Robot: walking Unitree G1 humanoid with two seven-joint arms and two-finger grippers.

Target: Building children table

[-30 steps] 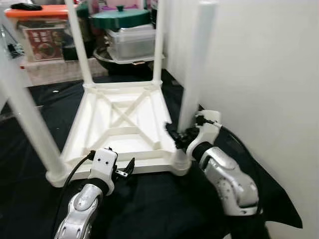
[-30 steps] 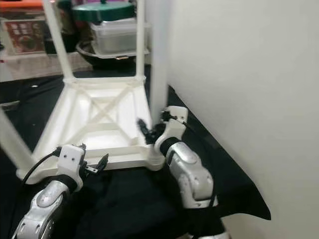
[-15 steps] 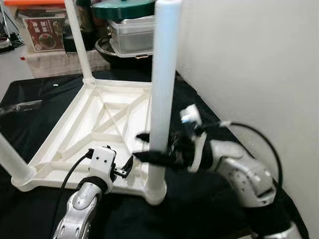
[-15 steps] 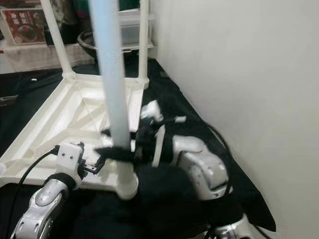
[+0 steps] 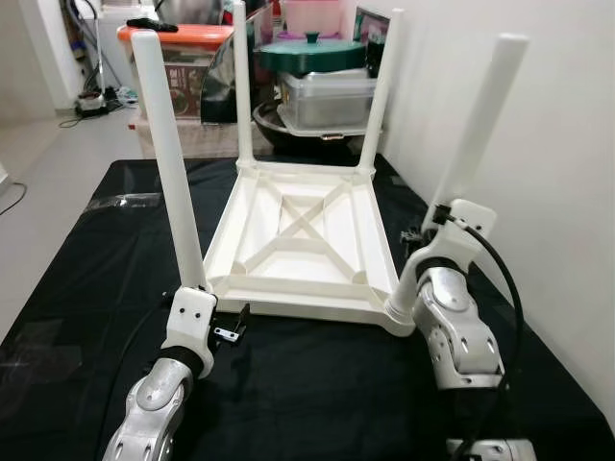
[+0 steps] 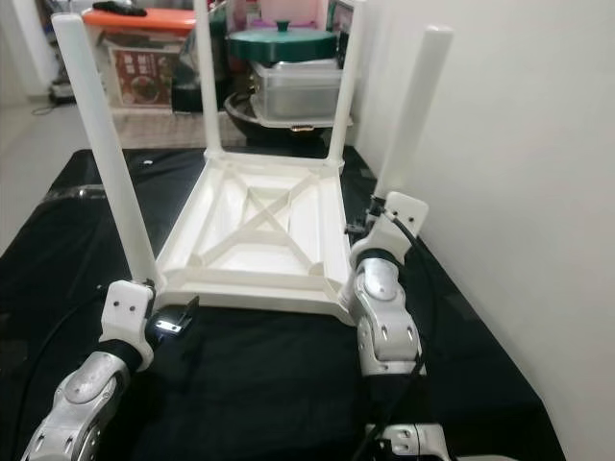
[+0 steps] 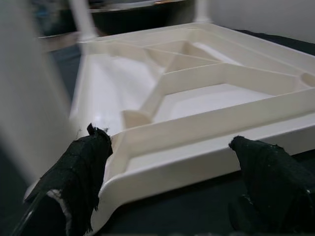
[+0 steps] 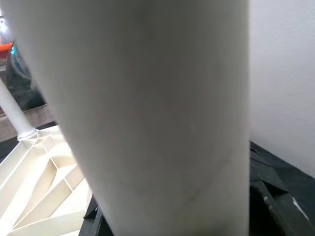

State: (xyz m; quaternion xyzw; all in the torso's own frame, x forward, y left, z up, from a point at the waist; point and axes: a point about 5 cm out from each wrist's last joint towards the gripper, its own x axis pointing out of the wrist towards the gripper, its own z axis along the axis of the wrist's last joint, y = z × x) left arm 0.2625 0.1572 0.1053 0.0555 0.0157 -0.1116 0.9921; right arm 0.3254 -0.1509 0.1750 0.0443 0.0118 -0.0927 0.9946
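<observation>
The white children's table lies upside down on the black cloth, four legs up. My left gripper is spread apart just short of the table's near rim; its wrist view shows the ribbed underside between both fingertips. My right gripper is at the near right leg. Its wrist view shows that leg close up, black fingers on either side; whether they pinch it, I cannot tell.

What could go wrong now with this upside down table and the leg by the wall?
The near right leg may not be seated and could pop out of its socket. The right gripper sits low on that leg; a push could lever it out. The left gripper, jaws open at the tabletop edge, isn't bracing anything.
</observation>
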